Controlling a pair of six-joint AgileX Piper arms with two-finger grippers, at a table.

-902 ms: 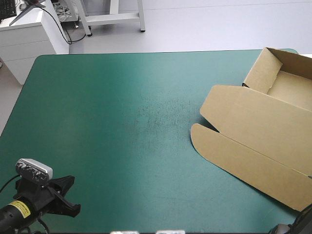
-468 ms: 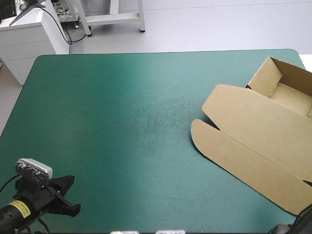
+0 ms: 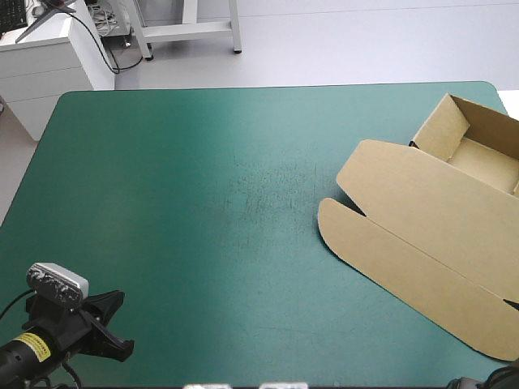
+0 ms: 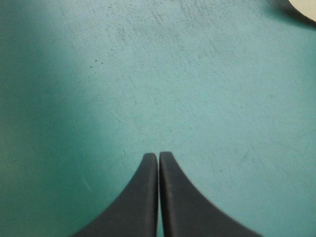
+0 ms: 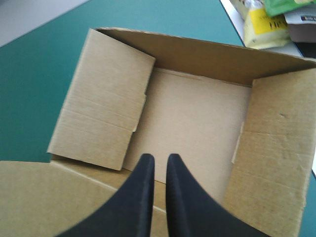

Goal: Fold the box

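Finds the box (image 3: 405, 203) on the table (image 3: 162, 203), tray (image 5: 192, 118) open, lid (image 3: 438, 267) flat. Sets the right hand (image 5: 160, 158) above the box's tray, nearly closed, gripping nothing; the left hand (image 4: 158, 155) well apart from the box, over bare teal-green cover (image 4: 197, 74), closed and empty.

No readable text, number or sign; yellow label (image 3: 29, 348) print too small to make out.

The box (image 3: 422, 219) now lies lower and flatter than earlier, its tray end settled onto the teal-green cover (image 3: 203, 203). The right arm (image 3: 507, 378) shows less at the near right corner and has apparently drawn back.
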